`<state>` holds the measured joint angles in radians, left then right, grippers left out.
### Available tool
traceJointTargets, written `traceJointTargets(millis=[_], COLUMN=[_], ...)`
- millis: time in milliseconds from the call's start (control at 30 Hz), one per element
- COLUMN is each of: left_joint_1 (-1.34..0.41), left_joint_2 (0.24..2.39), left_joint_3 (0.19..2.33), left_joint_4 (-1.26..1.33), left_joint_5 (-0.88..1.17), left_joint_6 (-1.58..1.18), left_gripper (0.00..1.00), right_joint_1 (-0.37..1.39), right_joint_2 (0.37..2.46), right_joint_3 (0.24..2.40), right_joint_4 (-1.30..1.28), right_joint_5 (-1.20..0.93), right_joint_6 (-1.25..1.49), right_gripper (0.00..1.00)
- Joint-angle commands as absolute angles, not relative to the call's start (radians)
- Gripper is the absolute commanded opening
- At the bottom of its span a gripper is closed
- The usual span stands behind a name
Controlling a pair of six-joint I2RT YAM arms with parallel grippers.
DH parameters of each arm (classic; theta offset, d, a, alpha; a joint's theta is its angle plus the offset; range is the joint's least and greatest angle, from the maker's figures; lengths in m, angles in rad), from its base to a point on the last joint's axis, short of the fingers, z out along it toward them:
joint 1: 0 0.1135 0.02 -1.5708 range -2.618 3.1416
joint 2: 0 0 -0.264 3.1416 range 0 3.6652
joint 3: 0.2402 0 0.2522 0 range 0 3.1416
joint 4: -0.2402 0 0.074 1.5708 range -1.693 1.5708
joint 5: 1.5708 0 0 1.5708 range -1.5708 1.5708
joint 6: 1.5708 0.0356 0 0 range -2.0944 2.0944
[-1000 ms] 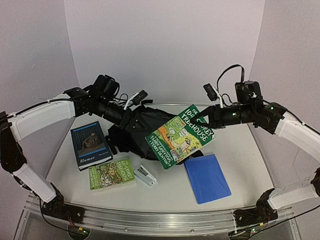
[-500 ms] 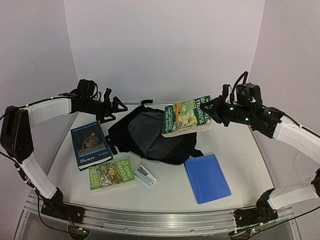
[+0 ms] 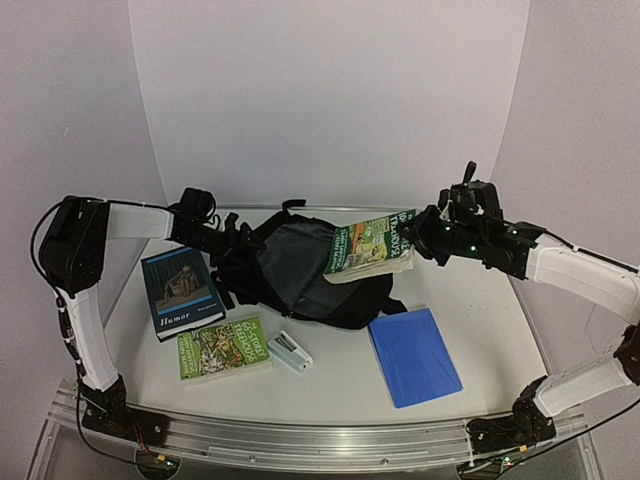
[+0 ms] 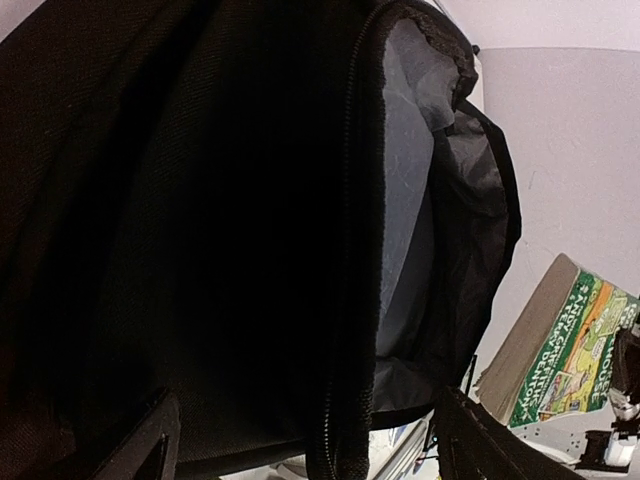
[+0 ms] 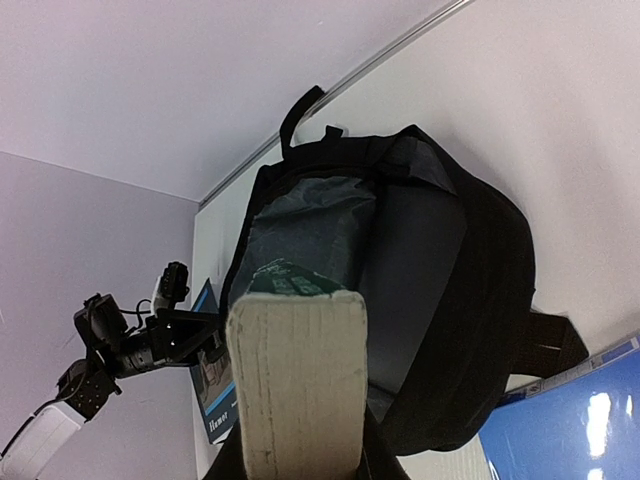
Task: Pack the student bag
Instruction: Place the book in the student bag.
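Observation:
The student bag [image 3: 300,285], black with a grey lining, lies in the middle of the table with its mouth gaping. My left gripper [image 3: 232,240] is at the bag's left edge. In the left wrist view the bag [image 4: 200,250] fills the frame, and its zip rim hangs between the wide-apart fingers [image 4: 150,445] of the open left gripper [image 4: 310,445]. My right gripper [image 3: 415,245] is shut on a green Treehouse book [image 3: 368,247], held tilted above the bag's mouth. The right wrist view shows the book's page edge [image 5: 297,370] over the bag [image 5: 440,280].
A dark blue "Humor" book [image 3: 180,290] lies left of the bag. Another green book [image 3: 222,347] and a small white stapler-like item [image 3: 290,350] lie in front of it. A blue notebook [image 3: 414,355] lies at the front right.
My left gripper, open above the bag, swung out left, then came back to its left edge. My right gripper lowered the green book over the bag's mouth.

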<state>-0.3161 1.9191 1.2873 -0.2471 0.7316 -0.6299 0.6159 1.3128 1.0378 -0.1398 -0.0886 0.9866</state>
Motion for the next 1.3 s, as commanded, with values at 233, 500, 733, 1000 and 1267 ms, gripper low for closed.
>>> traceJointTargets(millis=[233, 500, 733, 1000, 1267], left_joint_1=[-0.328, -0.360, -0.380, -0.400, -0.458], left_joint_2=[1.967, 2.000, 1.884, 1.757, 1.736], left_joint_3=[1.338, 1.371, 1.322, 1.314, 1.391], left_joint_4=[-0.089, -0.092, 0.021, 0.131, 0.089], left_joint_5=[0.865, 0.878, 0.820, 0.884, 0.930], left_joint_6=[-0.715, -0.713, -0.671, -0.687, -0.617], left_gripper=[0.69, 0.49, 0.05, 0.00, 0.00], right_joint_1=[0.617, 0.617, 0.617, 0.617, 0.617], right_joint_2=[1.337, 1.343, 1.339, 1.391, 1.505], right_joint_3=[1.015, 1.001, 0.949, 0.943, 0.971], right_joint_4=[-0.020, -0.020, -0.020, -0.011, 0.137], right_joint_5=[-0.021, -0.012, 0.040, 0.062, -0.022], right_joint_6=[1.060, 1.067, 1.130, 1.188, 1.258], right_gripper=[0.00, 0.00, 0.00, 0.00, 0.00])
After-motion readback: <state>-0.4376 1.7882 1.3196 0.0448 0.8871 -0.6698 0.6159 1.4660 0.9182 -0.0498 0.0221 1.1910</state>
